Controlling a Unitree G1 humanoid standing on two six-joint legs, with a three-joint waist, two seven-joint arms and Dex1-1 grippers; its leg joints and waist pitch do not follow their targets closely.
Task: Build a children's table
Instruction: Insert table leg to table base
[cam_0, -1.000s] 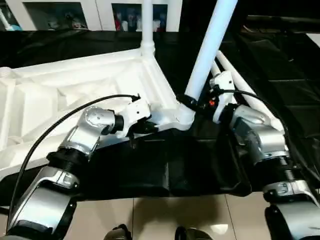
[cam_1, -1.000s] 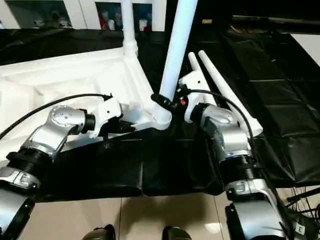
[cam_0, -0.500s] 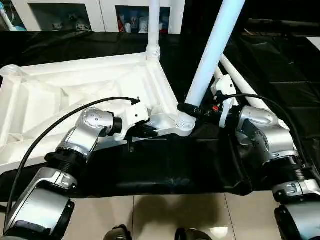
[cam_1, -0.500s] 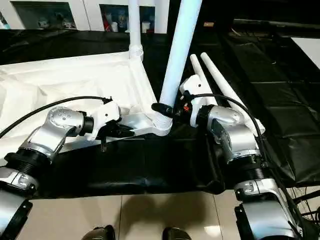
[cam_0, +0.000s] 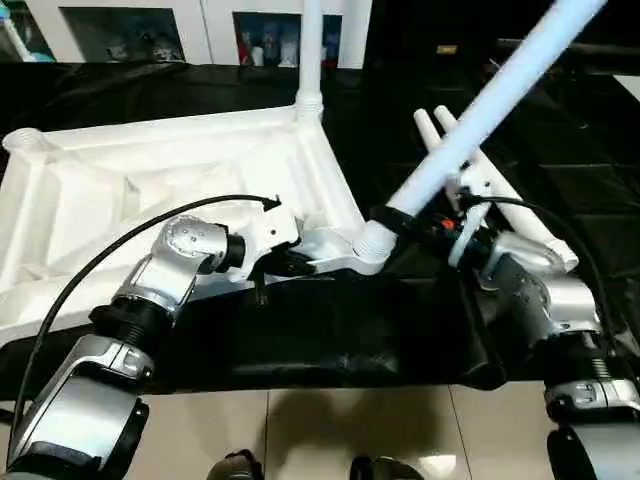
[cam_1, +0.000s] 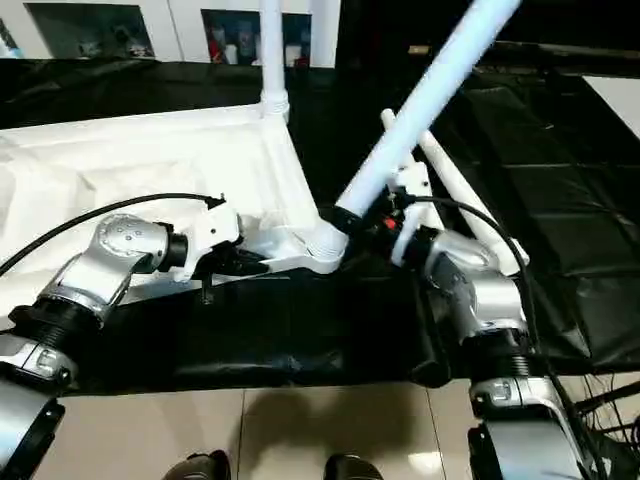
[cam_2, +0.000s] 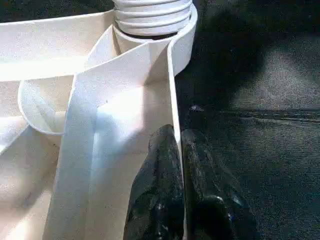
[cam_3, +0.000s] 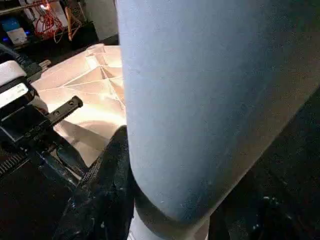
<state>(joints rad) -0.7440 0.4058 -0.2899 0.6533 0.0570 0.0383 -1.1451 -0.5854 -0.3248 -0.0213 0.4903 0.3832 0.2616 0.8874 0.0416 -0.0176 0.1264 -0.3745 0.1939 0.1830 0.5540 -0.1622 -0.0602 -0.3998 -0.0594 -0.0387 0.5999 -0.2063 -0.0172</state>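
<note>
Left eye view: right gripper (cam_0: 405, 218), clamping the leg (cam_0: 480, 115), is tipping it sharply rightward, seemingly unseated; left gripper (cam_2: 181, 150) is pinching tabletop (cam_0: 150, 180) rim.

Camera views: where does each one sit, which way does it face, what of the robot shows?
Head stereo pair: looks forward and down at the upturned table top; both silver forearms show.
Left wrist: looks along the left gripper, shut on the table top's rim, toward the corner socket.
Right wrist: looks along the right gripper, clamped on the tilted leg.
Shared: that leg, in every view.
</note>
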